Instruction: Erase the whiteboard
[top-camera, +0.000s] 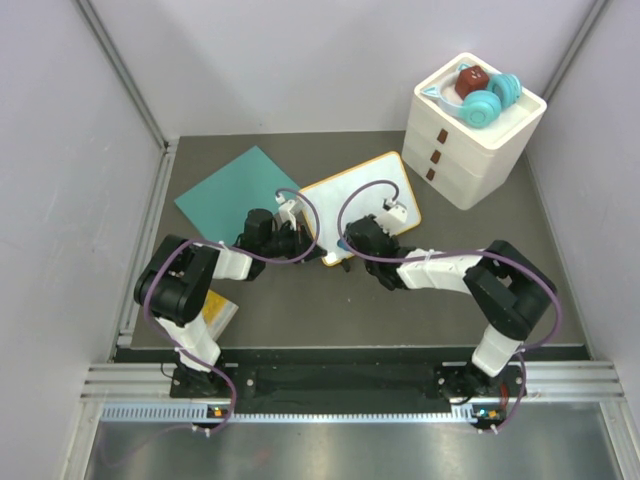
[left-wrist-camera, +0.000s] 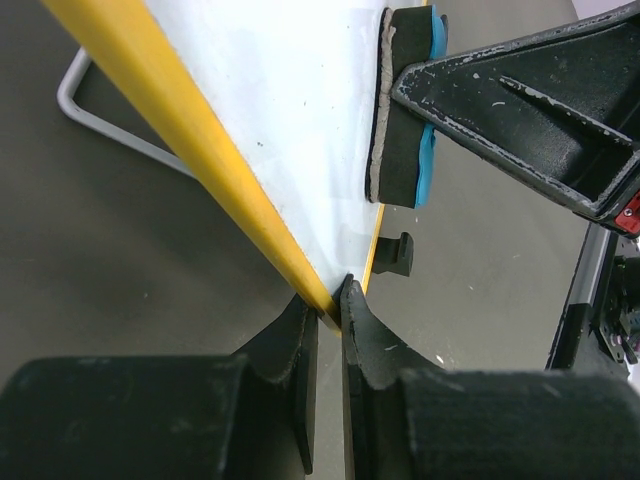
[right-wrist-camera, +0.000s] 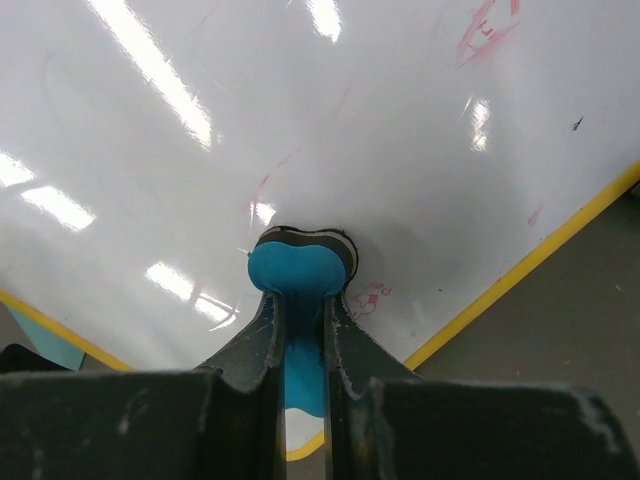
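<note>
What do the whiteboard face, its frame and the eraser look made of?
Whiteboard face: glossy white, likely melamine or a coated sheet; sharp light reflections, faint red smears.
Frame: smooth yellow, plastic or painted metal; can't tell which.
Eraser: black foam body, blue back, greyish felt-like wiping layer with a fuzzy edge.

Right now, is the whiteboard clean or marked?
Marked: faint red smears show on the whiteboard, some beside the eraser.

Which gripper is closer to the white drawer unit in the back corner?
Right. The right gripper presses an eraser on the whiteboard, toward the drawer unit; the left gripper clamps the whiteboard's near corner, farther away.
</note>
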